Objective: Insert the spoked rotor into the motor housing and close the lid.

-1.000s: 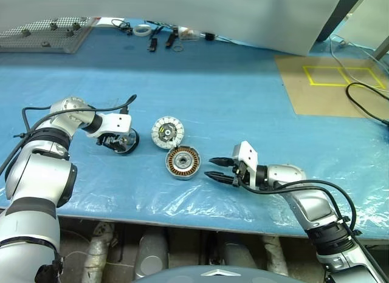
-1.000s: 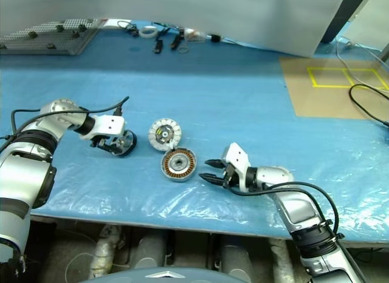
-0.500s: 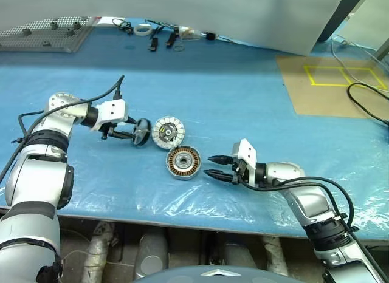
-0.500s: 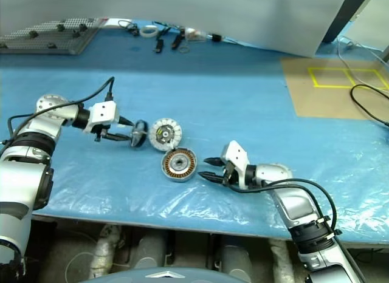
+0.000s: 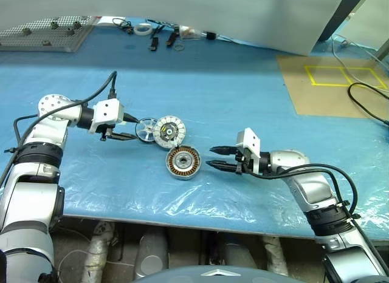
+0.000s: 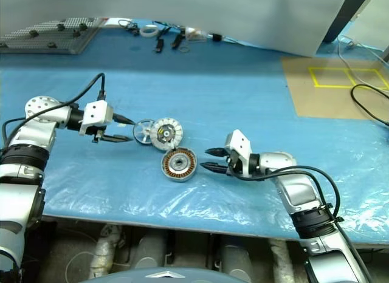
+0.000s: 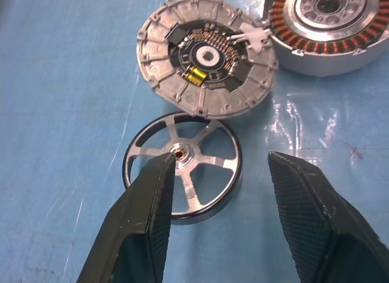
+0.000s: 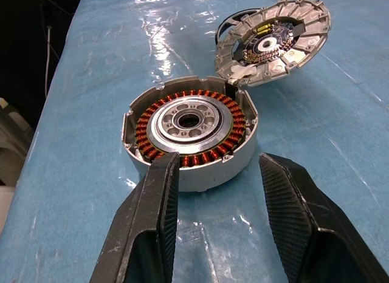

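Beside the lid, on its left, I saw the spoked rotor lying released before my left gripper, jaws apart. Motor housing sat just below; right gripper gaped empty alongside.

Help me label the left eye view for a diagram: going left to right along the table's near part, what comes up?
Left gripper → spoked rotor → lid → motor housing → right gripper.

I stand in a workshop: blue plastic sheet over my bench, perforated board at eleven o'clock, cables at two.
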